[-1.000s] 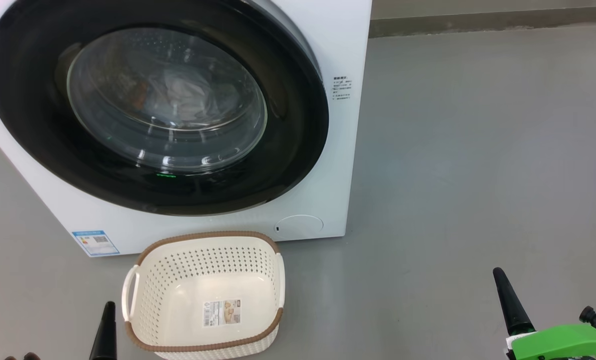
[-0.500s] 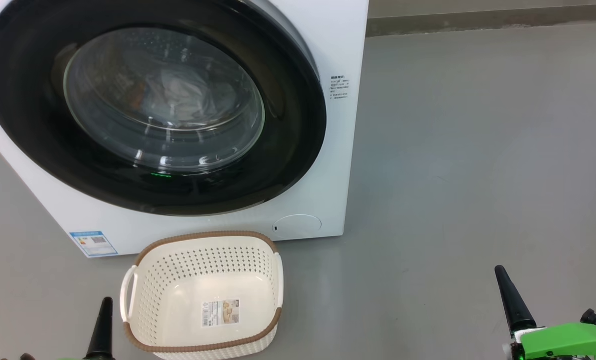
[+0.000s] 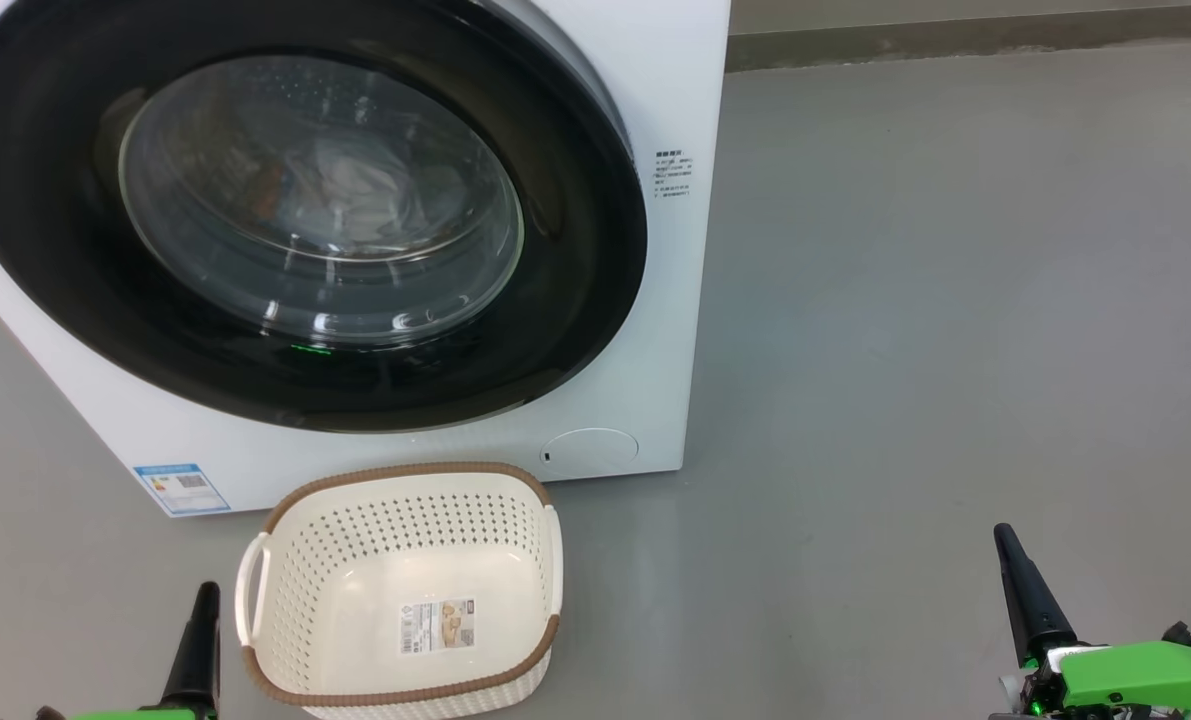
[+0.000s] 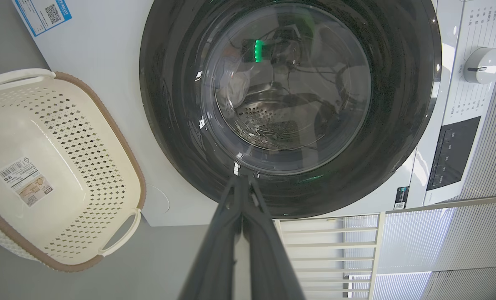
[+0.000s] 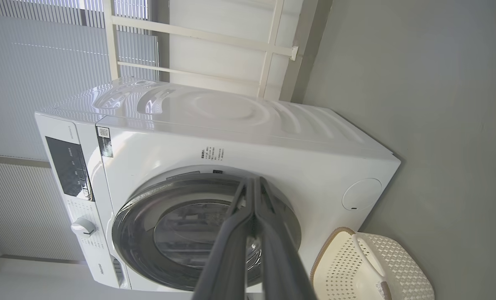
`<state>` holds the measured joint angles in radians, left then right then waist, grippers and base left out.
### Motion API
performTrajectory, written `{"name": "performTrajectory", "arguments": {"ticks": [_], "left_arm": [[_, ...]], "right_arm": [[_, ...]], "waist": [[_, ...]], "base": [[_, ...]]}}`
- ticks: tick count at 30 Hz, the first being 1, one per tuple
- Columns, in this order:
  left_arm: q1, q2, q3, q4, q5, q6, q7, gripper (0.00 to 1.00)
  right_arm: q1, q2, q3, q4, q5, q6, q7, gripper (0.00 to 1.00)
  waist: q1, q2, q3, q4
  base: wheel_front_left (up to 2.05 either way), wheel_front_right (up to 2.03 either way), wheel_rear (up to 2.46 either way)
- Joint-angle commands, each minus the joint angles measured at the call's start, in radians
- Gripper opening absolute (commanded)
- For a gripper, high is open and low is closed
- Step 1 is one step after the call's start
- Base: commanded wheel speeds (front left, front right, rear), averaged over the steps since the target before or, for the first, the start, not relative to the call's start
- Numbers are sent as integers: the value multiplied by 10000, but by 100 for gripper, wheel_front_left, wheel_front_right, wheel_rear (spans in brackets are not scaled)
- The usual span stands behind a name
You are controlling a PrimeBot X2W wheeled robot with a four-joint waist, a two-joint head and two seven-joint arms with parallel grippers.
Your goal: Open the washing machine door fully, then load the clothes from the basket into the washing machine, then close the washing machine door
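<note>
change since a second ago: the head camera has shifted, so the washing machine point(image 3: 675, 120) and the basket point(image 3: 405, 468) sit slightly further left; the left end effector point(image 3: 205, 592) and the right end effector point(image 3: 1003, 533) each show a touch higher.
left end effector: fingers pressed together, holding nothing, just beside the basket's left handle.
right end effector: fingers pressed together, holding nothing, over the floor point(image 3: 905, 300), well apart from the basket.
washing machine door point(image 3: 575, 250): shut against the machine's front.
washing machine: the clothes point(image 3: 355, 185) lie in the drum, pale behind the glass.
basket: on the floor just before the machine, its inside bare but for a label point(image 3: 438, 626).
</note>
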<state>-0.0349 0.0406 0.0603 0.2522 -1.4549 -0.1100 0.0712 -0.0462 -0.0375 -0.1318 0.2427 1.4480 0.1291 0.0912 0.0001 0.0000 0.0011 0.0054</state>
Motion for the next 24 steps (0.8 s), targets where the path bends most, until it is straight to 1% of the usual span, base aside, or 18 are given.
{"name": "performTrajectory", "arguments": {"ticks": [1, 12, 24], "left_arm": [[-543, 128, 348, -179, -308, -116, 110, 0], [-728, 98, 537, -70, -1501, -205, 417, 0], [-732, 97, 540, -68, -1533, -207, 424, 0]], "right_arm": [[-461, -117, 194, -195, 319, 15, 75, 0], [-614, -127, 180, 16, 1573, 16, 217, 0], [-618, -127, 180, 21, 1606, 16, 221, 0]], "waist": [[0, 0, 2, -5], [0, 0, 19, -53], [0, 0, 19, -54]], "base": [[0, 0, 0], [0, 0, 0], [0, 0, 0]]}}
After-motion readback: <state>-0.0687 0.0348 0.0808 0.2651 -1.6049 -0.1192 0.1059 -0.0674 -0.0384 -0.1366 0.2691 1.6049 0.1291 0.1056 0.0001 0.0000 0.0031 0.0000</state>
